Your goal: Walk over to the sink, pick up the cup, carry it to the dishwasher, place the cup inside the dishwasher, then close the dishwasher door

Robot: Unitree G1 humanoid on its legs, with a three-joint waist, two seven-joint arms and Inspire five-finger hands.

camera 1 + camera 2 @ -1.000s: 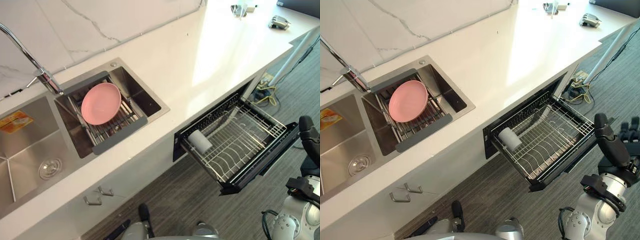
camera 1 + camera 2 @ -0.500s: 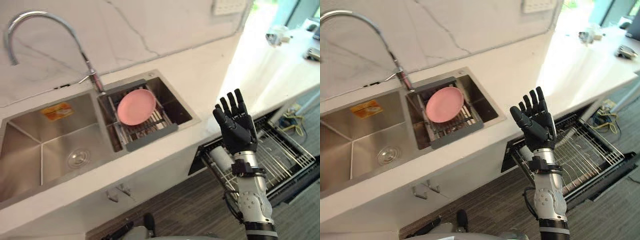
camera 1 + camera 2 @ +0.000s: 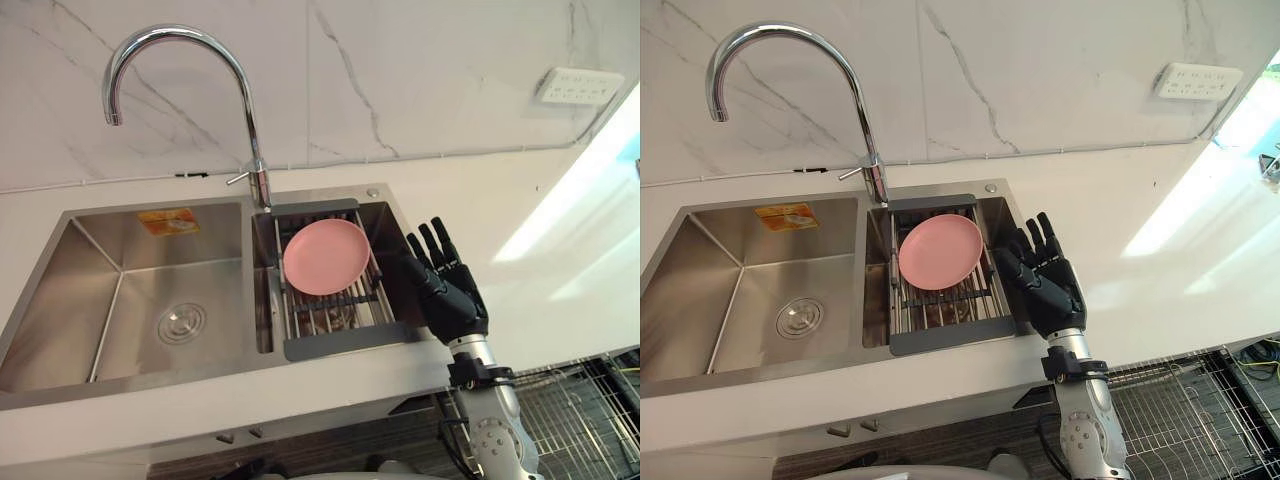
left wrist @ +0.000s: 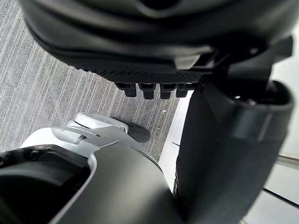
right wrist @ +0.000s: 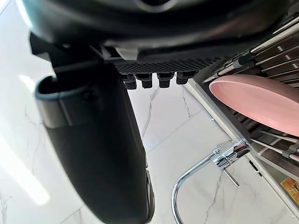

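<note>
Left eye view: orange sticker (image 3: 167, 221) in the sink (image 3: 70, 320), print unreadable to me. My right hand (image 3: 452, 295) stands just beside the sink, fingers straight, empty.
Left wrist view: left hand (image 4: 154, 42) relaxed, empty, above the floor (image 4: 56, 84).
Cup's whereabouts: I cannot tell.

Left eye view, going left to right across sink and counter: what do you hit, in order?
drain → pink plate → right hand → wall socket
</note>
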